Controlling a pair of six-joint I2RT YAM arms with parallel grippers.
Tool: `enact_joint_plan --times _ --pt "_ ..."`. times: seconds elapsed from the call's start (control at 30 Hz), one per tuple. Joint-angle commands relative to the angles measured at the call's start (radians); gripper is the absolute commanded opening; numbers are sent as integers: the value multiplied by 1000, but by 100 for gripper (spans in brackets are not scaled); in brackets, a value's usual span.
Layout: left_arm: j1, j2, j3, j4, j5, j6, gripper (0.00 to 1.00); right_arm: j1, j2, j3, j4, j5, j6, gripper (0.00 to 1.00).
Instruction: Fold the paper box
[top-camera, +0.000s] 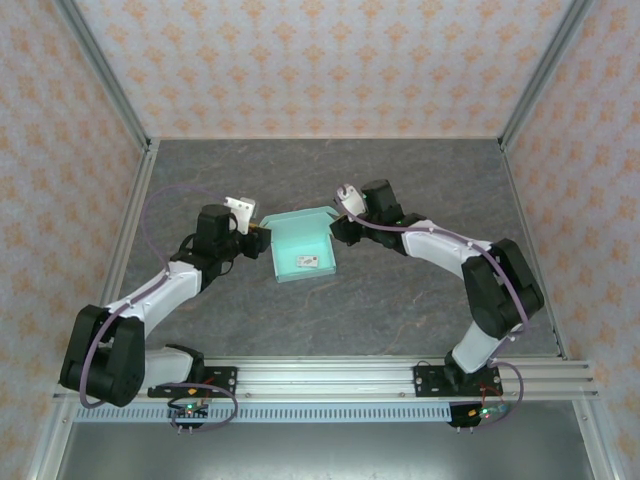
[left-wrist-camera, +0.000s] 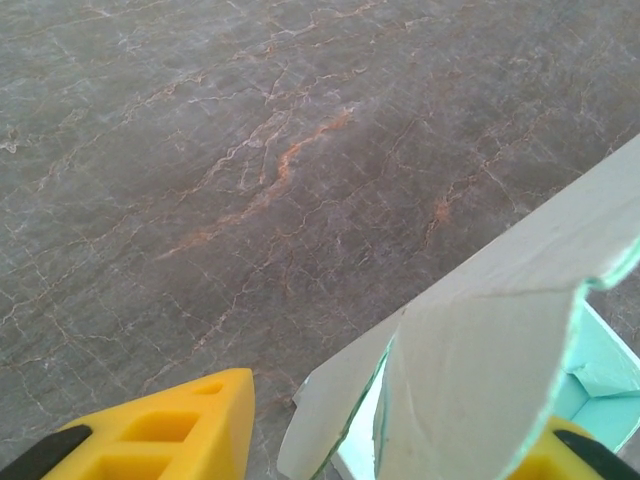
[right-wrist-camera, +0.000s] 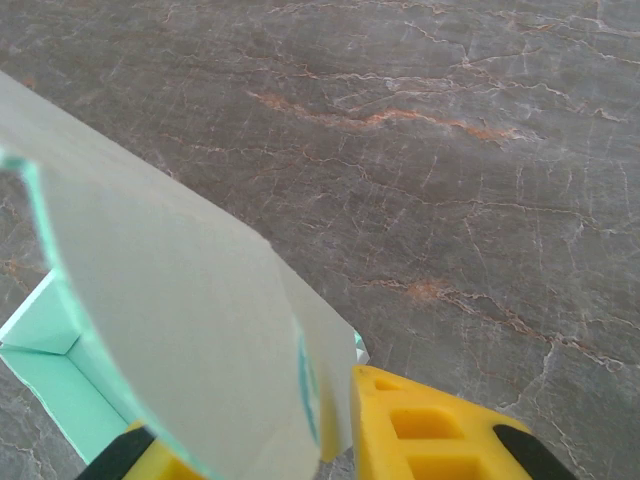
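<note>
Your pale mint-green card paper box sits mid grey table. Left gripper fingers gape around its left flap; right gripper straddles the right flap, can't tell if it's pinching.

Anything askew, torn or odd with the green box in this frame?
Nothing stands out. The paper box sits half-formed, slightly turned on the table, its raised flaps untorn as far as the views show.
</note>
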Motion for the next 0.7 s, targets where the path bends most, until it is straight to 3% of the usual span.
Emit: enact_joint_plan --times 0.0,0.67 --pt "-7 6 36 -14 13 4 38 10 9 15 37 -16 -2 19" --pt "-12 34 51 -23 12 -11 24 34 9 27 29 51 19 7"
